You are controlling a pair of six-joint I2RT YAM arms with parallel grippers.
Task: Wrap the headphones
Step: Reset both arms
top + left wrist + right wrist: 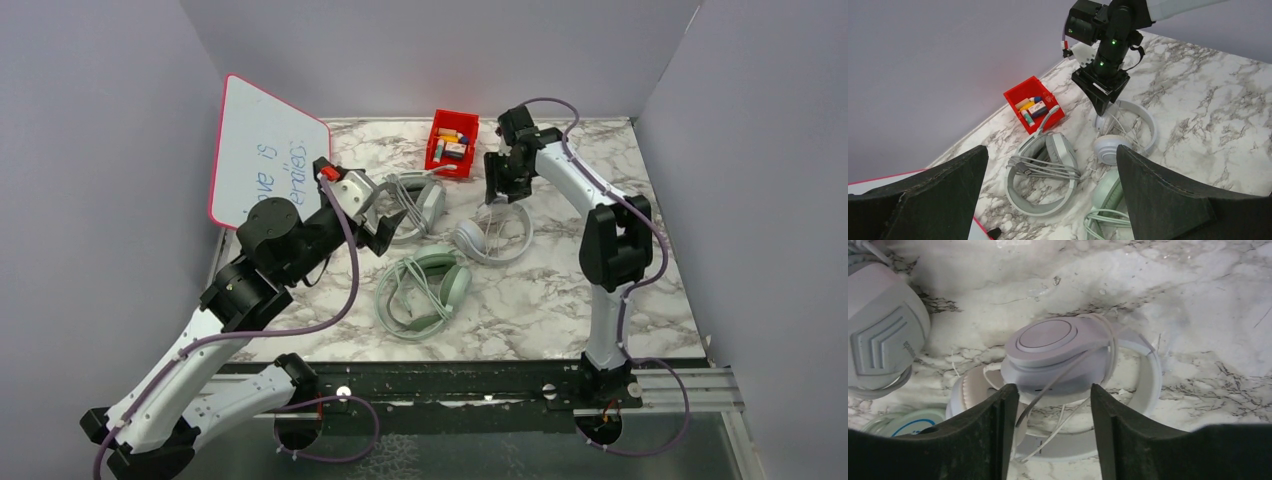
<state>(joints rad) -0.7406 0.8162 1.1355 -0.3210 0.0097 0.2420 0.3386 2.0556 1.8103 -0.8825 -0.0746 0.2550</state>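
Three headphones lie mid-table. The grey-white headset (412, 205) has its cable bundled across the band (1040, 172). The mint-green headset (425, 290) lies nearer the arms, its cable looped on it. The small white headset (492, 238) lies to the right. My left gripper (378, 218) hovers open and empty at the grey-white headset's left side, which shows between its fingers (1053, 155). My right gripper (498, 190) is open above the white headset (1053, 342). A thin white cable (1068, 365) runs off the earcup and passes between its fingers (1050, 395).
A red bin (452, 142) of small items stands at the back, just behind the headsets. A pink-rimmed whiteboard (262, 155) leans at the left wall. Grey walls enclose the marble table (600, 300) on three sides.
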